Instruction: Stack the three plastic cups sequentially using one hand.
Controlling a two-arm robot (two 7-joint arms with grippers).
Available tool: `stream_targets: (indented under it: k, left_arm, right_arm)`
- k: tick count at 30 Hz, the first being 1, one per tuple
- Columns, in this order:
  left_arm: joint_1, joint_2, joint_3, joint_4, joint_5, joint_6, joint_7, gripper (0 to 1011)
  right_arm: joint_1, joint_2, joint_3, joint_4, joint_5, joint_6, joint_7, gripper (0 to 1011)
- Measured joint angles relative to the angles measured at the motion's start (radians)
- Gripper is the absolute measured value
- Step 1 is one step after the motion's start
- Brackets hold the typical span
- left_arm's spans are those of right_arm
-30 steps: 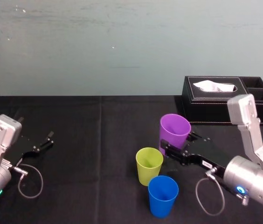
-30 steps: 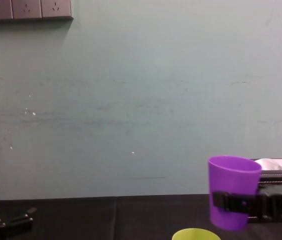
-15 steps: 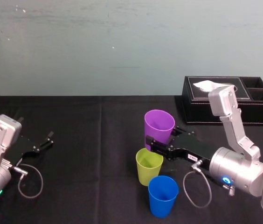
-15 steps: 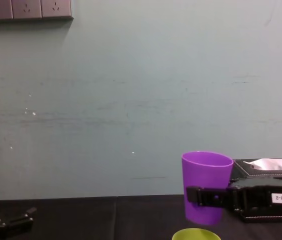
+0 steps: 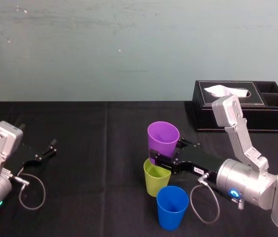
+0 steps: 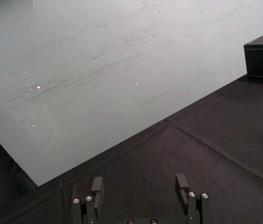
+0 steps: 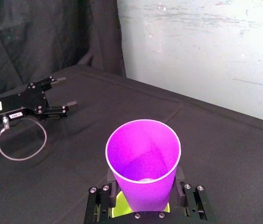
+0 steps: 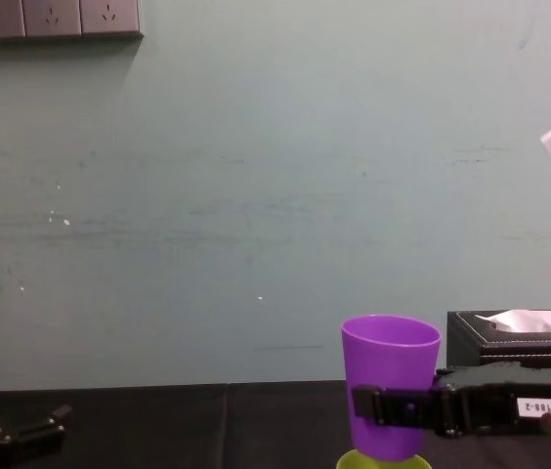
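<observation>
My right gripper [image 5: 161,159] is shut on the purple cup [image 5: 163,140], one black finger on each side of its lower wall. It holds the cup upright directly over the yellow-green cup [image 5: 156,179]. In the chest view the purple cup [image 8: 391,371] has its base at the rim of the yellow-green cup [image 8: 356,461]. The right wrist view looks down into the purple cup [image 7: 143,161], with a sliver of the yellow-green cup [image 7: 118,211] beneath it. The blue cup [image 5: 172,207] stands upright just in front of them. My left gripper [image 5: 46,151] rests open at the far left.
A black leather tissue box [image 5: 237,106] stands at the back right, behind my right arm. A black cloth [image 5: 94,148] covers the table. A loop of cable [image 5: 33,192] lies beside my left arm. A pale wall runs close behind the table.
My right gripper has carried the purple cup to the left and lower, from beside the tissue box to right above the yellow-green cup. The left arm has not moved.
</observation>
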Motion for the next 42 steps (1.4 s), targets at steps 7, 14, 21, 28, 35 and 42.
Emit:
stream_targets:
  k: [7,14,21,28,35,42]
  left_arm:
    - [0.0,0.0,0.0,0.0,0.0,0.0,0.0,1000]
    - [0.0,0.0,0.0,0.0,0.0,0.0,0.0,1000]
    - [0.0,0.0,0.0,0.0,0.0,0.0,0.0,1000]
    - [0.0,0.0,0.0,0.0,0.0,0.0,0.0,1000]
    - [0.0,0.0,0.0,0.0,0.0,0.0,0.0,1000]
    - [0.0,0.0,0.0,0.0,0.0,0.0,0.0,1000]
  right_arm:
    - [0.002,0.007,-0.014,0.004,0.003,-0.001,-0.005,707]
    - [0.01,0.009,-0.026,0.01,0.004,0.0,-0.006,707]
    - [0.014,0.008,-0.034,0.017,0.002,0.001,-0.012,707]
    - [0.015,0.009,-0.039,0.019,-0.002,0.002,-0.014,707]
    - [0.015,0.009,-0.043,0.023,-0.006,0.002,-0.013,707]
    - [0.014,0.01,-0.047,0.023,-0.014,0.005,-0.014,707]
